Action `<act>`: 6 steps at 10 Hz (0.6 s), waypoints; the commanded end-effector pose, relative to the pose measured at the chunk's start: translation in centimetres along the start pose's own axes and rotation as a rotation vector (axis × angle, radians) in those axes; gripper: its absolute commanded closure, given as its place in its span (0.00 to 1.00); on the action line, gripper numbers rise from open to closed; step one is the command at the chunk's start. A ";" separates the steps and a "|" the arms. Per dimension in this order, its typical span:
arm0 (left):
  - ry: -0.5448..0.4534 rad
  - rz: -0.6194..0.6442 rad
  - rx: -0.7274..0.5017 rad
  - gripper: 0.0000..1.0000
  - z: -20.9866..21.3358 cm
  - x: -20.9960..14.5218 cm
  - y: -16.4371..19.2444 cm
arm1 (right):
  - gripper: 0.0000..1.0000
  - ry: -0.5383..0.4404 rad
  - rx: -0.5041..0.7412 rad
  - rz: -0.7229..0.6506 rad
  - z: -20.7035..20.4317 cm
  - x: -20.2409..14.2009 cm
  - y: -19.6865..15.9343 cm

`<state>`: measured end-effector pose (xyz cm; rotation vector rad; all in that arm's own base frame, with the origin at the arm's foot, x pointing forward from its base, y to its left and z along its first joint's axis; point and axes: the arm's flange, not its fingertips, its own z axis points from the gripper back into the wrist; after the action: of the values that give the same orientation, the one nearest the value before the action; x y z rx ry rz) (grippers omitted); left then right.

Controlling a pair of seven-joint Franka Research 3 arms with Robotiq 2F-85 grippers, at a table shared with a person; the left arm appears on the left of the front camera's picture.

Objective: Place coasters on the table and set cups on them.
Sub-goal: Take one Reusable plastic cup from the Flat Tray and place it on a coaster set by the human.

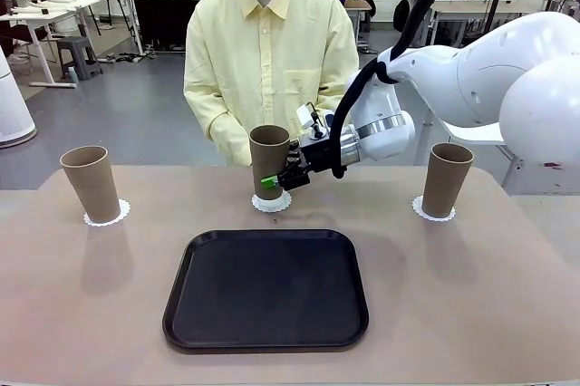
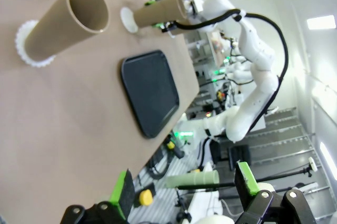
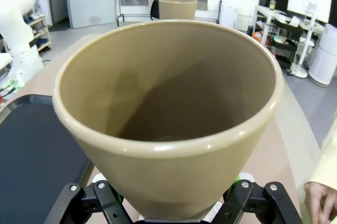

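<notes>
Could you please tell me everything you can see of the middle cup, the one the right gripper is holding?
The middle cup is a tall, tapered, handleless tumbler, matte grey-brown, wider at the rim and empty inside. It stands upright at the table's far middle, just beyond the black tray, with its base at a white scalloped coaster; whether it rests fully on it cannot be told. The right gripper is shut on its lower part.

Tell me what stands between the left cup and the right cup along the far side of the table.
In the front view, the middle cup on its coaster, gripped by the right end effector, stands between the left cup and right cup.
</notes>
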<state>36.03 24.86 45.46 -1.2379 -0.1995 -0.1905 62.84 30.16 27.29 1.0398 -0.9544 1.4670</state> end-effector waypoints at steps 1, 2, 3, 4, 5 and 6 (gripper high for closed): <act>-0.002 0.006 -0.002 0.00 0.1 0.0 -0.2 | 0.19 0.012 -0.021 -0.037 0.1 -0.1 -1.8; -0.002 0.006 -0.002 0.00 0.1 0.0 -0.2 | 0.19 0.012 -0.031 -0.050 0.4 -0.3 -2.0; -0.002 0.006 -0.002 0.00 0.1 0.0 -0.2 | 0.19 0.007 -0.031 -0.060 0.7 -0.5 -2.1; -0.002 0.006 -0.002 0.00 0.1 0.0 -0.2 | 0.19 0.004 -0.028 -0.067 0.7 -0.6 -2.2; -0.002 0.006 -0.002 0.00 0.1 0.0 -0.2 | 0.19 0.007 -0.017 -0.072 0.6 -0.7 -2.0; -0.002 0.006 -0.002 0.00 0.1 0.0 -0.2 | 0.19 0.009 -0.015 -0.074 0.6 -0.7 -2.0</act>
<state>36.03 24.86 45.46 -1.2379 -0.1994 -0.1905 64.27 29.25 26.72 1.0364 -0.9351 1.4029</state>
